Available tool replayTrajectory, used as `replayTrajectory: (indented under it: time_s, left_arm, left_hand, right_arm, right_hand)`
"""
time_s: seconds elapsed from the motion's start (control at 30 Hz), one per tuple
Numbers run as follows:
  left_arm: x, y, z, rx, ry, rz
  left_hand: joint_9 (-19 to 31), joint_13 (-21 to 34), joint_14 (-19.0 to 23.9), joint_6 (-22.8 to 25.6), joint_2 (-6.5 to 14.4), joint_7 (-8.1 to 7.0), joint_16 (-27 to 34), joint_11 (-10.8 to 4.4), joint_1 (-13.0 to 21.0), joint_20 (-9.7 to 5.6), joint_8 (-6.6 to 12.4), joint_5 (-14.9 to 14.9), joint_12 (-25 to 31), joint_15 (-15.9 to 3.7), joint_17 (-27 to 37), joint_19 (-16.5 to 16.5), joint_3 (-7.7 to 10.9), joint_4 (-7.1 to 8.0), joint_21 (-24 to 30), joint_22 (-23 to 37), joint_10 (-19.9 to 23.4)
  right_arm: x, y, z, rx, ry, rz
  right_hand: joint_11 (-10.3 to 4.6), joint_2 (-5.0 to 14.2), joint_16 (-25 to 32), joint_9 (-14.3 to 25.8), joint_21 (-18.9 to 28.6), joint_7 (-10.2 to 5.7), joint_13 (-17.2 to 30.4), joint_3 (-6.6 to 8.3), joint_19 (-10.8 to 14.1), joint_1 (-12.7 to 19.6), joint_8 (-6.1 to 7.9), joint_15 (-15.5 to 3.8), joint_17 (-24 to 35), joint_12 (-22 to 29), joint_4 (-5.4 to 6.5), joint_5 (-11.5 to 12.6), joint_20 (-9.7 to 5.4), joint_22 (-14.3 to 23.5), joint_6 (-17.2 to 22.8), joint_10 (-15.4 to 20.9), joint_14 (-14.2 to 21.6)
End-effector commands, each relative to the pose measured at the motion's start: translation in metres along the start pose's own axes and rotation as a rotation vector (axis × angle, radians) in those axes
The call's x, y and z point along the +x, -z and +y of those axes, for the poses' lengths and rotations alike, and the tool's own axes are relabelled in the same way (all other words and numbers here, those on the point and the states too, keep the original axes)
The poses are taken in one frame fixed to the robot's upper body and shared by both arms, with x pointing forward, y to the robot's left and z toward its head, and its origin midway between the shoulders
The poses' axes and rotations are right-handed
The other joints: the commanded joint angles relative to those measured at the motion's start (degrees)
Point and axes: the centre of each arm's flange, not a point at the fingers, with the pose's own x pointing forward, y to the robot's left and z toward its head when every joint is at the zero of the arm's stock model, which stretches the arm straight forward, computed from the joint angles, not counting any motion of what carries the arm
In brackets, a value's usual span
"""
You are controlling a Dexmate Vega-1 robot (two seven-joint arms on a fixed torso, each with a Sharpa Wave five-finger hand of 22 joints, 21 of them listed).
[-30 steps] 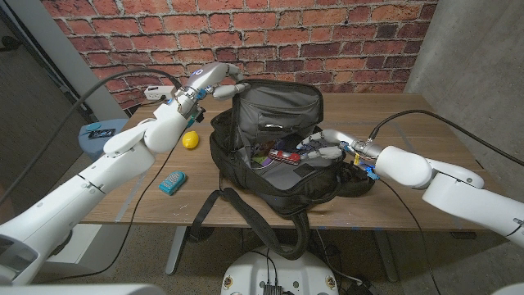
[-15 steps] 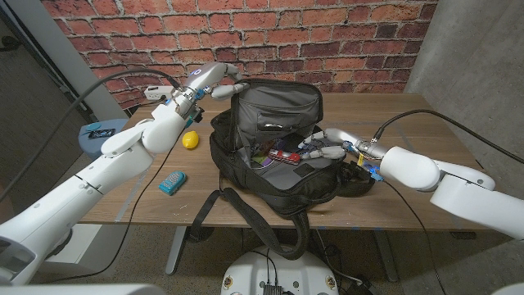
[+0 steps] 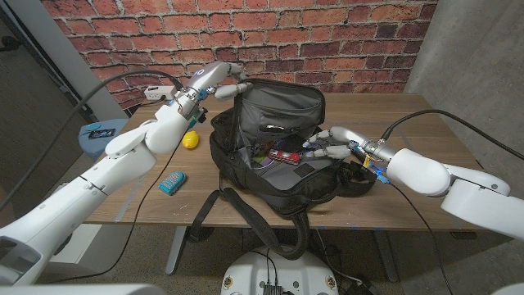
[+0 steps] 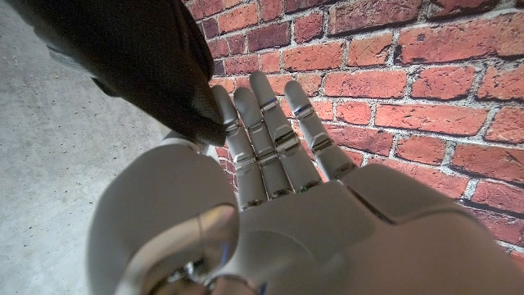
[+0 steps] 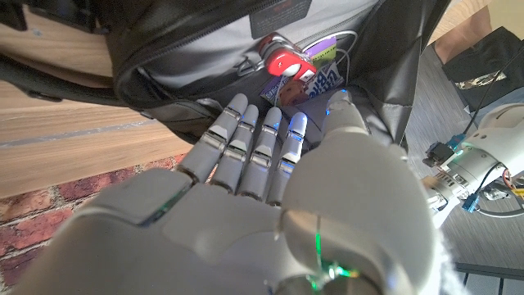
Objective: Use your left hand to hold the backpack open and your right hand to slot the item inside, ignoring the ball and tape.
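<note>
Holding backpack [image 3: 274, 147] flap: left hand [image 3: 219, 80]; right hand [image 3: 332, 144] empty.

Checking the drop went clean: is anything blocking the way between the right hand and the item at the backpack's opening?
Nothing visible does. The right hand is at the backpack mouth with the red item just beyond its fingertips, inside. The left hand holds the flap up.

Left hand [image 3: 214, 80] raised; right hand [image 3: 330, 144] open-fingered
</note>
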Motion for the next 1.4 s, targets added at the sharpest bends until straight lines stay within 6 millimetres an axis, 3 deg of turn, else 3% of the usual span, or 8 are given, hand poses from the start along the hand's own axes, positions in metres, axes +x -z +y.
replayTrajectory:
  time_s: [0.03,0.6,1.4]
  left_arm:
    - [0.006,-0.011,-0.007,-0.025,-0.021,-0.033]
    - [0.016,-0.02,-0.014,-0.052,-0.021,-0.048]
    - [0.009,-0.03,-0.015,-0.09,-0.014,-0.057]
  left_hand:
    - [0.08,0.14,0.1,-0.23,0.19,0.06,0.06,-0.2,0.12,-0.13,0.52,0.29,0.4,-0.05,0.2,-0.11,0.23,0.11,0.25,-0.01,-0.18]
    - [0.05,0.18,0.06,-0.24,0.22,0.08,0.07,-0.24,0.11,-0.15,0.61,0.3,0.47,0.0,0.22,-0.2,0.25,0.13,0.45,-0.03,-0.19]
    - [-0.04,0.06,-0.02,-0.43,0.29,0.12,0.08,-0.17,0.09,-0.16,0.65,0.33,0.42,0.06,0.29,-0.36,0.36,0.15,0.73,-0.06,-0.34]
  right_arm:
    - [-0.014,0.0,-0.008,0.002,0.037,0.016]
    - [-0.031,0.021,-0.026,0.118,0.105,0.052]
    - [-0.05,0.071,-0.04,0.209,0.191,0.145]
  right_hand:
    - [-0.32,0.1,0.43,0.13,0.39,-0.31,0.0,-0.2,0.59,-0.34,0.49,-6.05,0.06,0.28,-0.22,0.34,-0.37,0.13,0.76,0.47,0.7]
    - [-0.56,0.2,0.68,0.11,0.67,-0.39,-0.1,-0.16,1.37,-0.31,0.64,-6.33,-0.1,0.45,-0.36,0.27,-0.65,0.16,1.32,1.0,1.07]
    - [-0.54,0.05,1.0,0.09,0.88,-0.32,-0.22,-0.12,2.09,-0.04,0.72,-6.47,-0.32,0.59,-0.69,0.11,-0.85,0.19,1.8,1.53,1.73]
